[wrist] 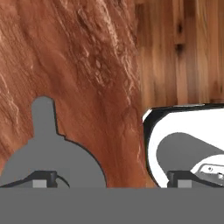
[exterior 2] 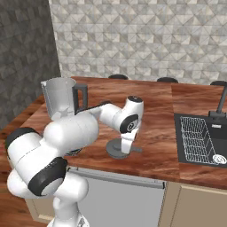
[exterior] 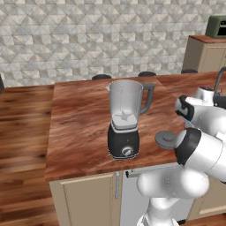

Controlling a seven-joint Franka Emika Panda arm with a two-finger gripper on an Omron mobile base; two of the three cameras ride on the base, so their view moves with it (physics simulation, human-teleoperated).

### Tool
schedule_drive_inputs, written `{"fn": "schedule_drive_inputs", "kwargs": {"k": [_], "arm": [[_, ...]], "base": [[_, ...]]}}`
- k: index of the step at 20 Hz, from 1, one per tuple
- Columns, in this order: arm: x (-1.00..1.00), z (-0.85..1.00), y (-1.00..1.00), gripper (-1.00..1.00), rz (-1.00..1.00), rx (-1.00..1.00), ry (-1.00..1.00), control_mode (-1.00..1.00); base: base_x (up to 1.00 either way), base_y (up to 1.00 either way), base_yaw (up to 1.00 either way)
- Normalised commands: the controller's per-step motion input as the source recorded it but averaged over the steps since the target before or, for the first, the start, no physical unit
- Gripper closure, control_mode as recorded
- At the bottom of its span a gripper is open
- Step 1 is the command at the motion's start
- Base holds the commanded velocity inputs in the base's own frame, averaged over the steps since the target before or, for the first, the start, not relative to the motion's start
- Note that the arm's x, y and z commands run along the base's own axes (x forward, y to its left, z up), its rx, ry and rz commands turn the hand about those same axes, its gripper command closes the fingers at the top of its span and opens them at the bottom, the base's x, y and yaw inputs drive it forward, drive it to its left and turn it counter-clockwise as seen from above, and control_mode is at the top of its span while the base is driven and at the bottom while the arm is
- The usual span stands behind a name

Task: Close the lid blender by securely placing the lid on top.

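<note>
Now one grey lid (exterior 2: 119, 148) lies flat on the wooden counter (exterior: 79, 128) right of one open-topped blender (exterior: 126, 119); one gripper (exterior 2: 125, 150), fingers spread wide, hovers just above it, holding nothing

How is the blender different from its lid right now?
The blender stands tall and upright; the lid lies flat and low. The blender's jar is clear with a black base, while the lid is solid dark grey. The blender's top is open, since the lid lies apart from it, to its right in the left base view. Both rest on the same wooden counter.
</note>
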Motion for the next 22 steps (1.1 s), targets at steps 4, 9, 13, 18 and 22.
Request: {"fn": "schedule_drive_inputs", "kwargs": {"k": [4, 9, 13, 18, 22], "arm": [[0.36, -0.37, -0.06, -1.00, 0.00, 0.10, 0.00, -1.00], [0.31, -0.33, -0.10, -1.00, 0.00, 0.10, 0.00, -1.00], [0.23, -0.31, -0.02, -1.00, 0.00, 0.01, 0.00, -1.00], [0.24, -0.22, 0.00, -1.00, 0.00, 0.00, -0.01, -1.00], [0.13, -0.23, -0.08, -1.00, 0.00, 0.00, -0.01, -1.00]], "base": [[0.00, 0.00, 0.00], [0.00, 0.00, 0.00], [0.00, 0.00, 0.00], [0.00, 0.00, 0.00], [0.00, 0.00, 0.00]]}}
